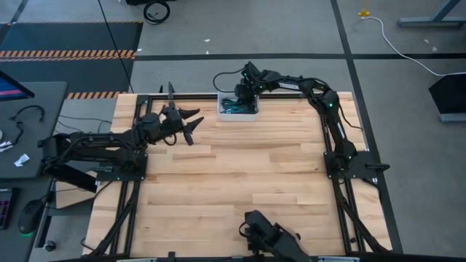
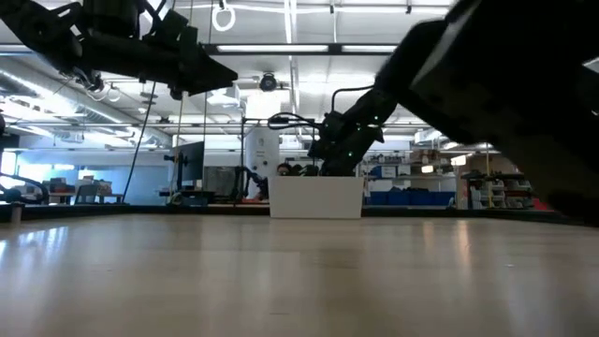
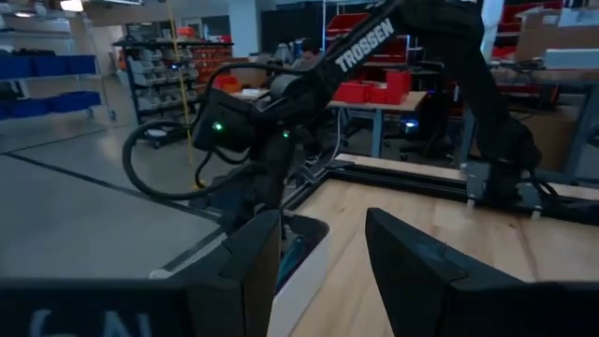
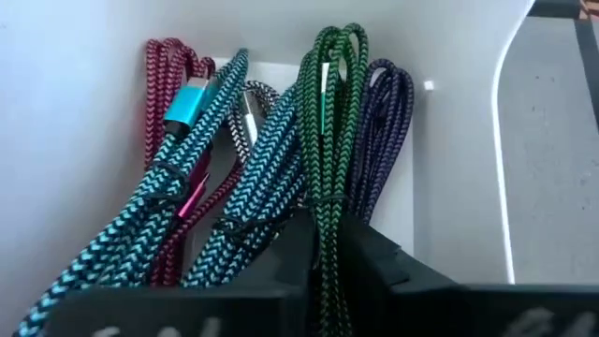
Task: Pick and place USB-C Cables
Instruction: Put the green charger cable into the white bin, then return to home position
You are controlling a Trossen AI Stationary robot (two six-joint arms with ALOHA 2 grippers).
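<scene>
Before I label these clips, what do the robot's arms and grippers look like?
Both arms are black and jointed. The right arm carries white TROSSEN lettering, small green lights and a looping black cable. The left gripper has two flat, dark, wedge-shaped fingers; the right gripper is dark too.

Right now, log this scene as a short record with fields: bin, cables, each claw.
bin: white bin at the table's far edge
cables: braided bundles in the bin; teal cable, green cable, purple cable, maroon cable
right claw: down in the bin, fingers either side of the green cable
left claw: open, empty, above the table left of the bin
</scene>
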